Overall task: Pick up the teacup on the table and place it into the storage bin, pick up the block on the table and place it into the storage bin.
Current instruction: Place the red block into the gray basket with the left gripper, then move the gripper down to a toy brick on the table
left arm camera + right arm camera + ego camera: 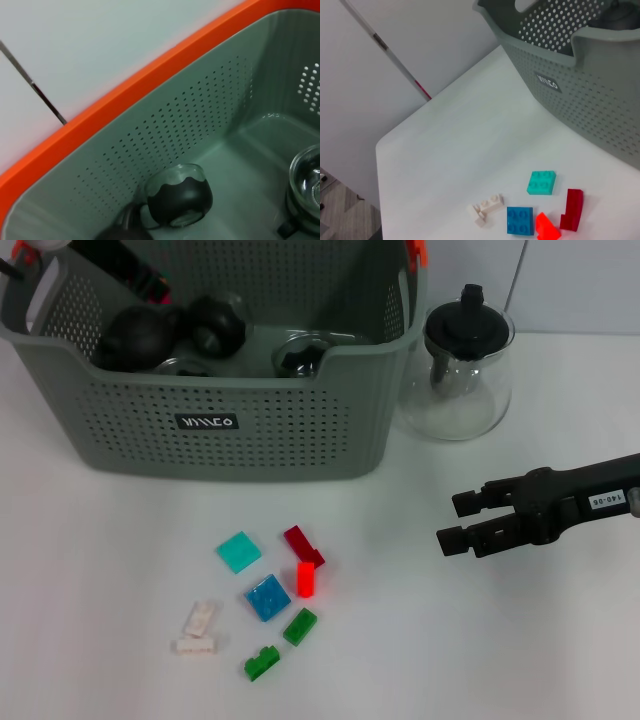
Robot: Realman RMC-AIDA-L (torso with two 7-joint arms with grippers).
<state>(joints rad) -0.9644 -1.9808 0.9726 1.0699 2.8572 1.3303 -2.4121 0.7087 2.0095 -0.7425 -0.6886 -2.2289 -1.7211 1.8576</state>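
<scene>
— So where are we in this job?

— By the look of it the teacup part is dealt with. There are dark teacups (150, 335) lying inside the storage bin (250, 430), and I can't spot one left out on the tabletop (90, 570). I'd say it's the block's turn now.

— Which block?

— Hard to say; there's a whole scatter in front of the bin, well clear of its wall: a teal block (239, 551), a dark red block (303, 544), a bright red block (306, 579), a blue block (268, 597), two green blocks (299, 626) and some white pieces (199, 628).

— And the arms?

— The right gripper (447, 523) hangs off to the right of the pile, jaws parted and nothing between them. The left one needs to swing across toward the blocks, come down over one and close on it without nudging its neighbours; the two reds sit touching, so that's the awkward spot. The left gripper is up over the bin; from its own camera all I get is the bin's inside, so I can't tell whether it's open or closed.

— Anything written anywhere?

— A small black label (207, 422) on the bin's front with white letters, too stylised for me to read. The right arm has a white sticker (602, 500) that seems to say "140-06". The glass teapot (462, 365) beside the bin has nothing on it.
</scene>
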